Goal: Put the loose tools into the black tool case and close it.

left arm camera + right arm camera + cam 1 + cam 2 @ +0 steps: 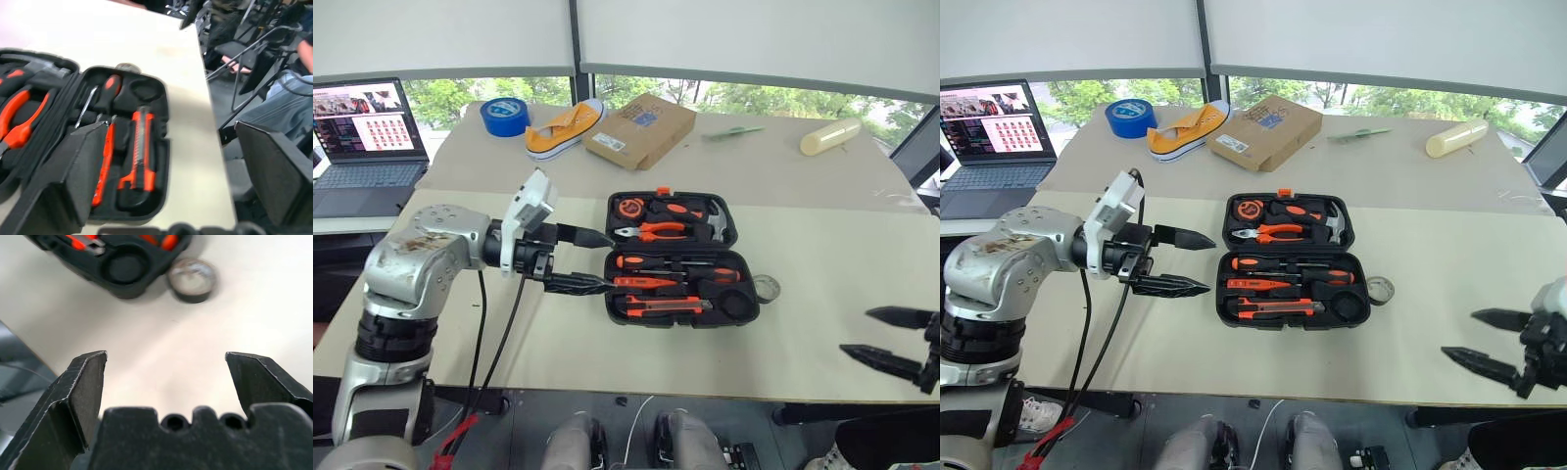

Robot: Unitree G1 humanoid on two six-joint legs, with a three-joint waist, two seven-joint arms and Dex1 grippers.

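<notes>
Left claw (592,259): fingers spread wide, nothing between them, held above the table (558,333) just beside the left edge of the black tool case (680,257) and pointing toward it. So placed, it is clear of the recesses and holds no tool; judged free for the next pick or for the lid.

Right claw (1489,343): fingers likewise spread and empty, hanging at the near right edge of the table, well apart from the case. It looks to be on its way in toward the tape roll at the case's right edge.

The case lies open and flat at mid-table, its two halves side by side. The near half carries a black-and-orange screwdriver (680,262), a slim red-orange tester (644,282) and the utility knife (666,305), each seated in its shaped recess, which keeps them from shifting once the lid folds over. The round recess (736,302) at the near right corner is vacant.

The small grey tape roll (766,289) lies flat on the table, touching or just beside the case's right edge, next to that vacant recess. Judgement: this is the one loose item seen outstanding; the right claw is nearer to it. Closing should wait until it is seated.
</notes>
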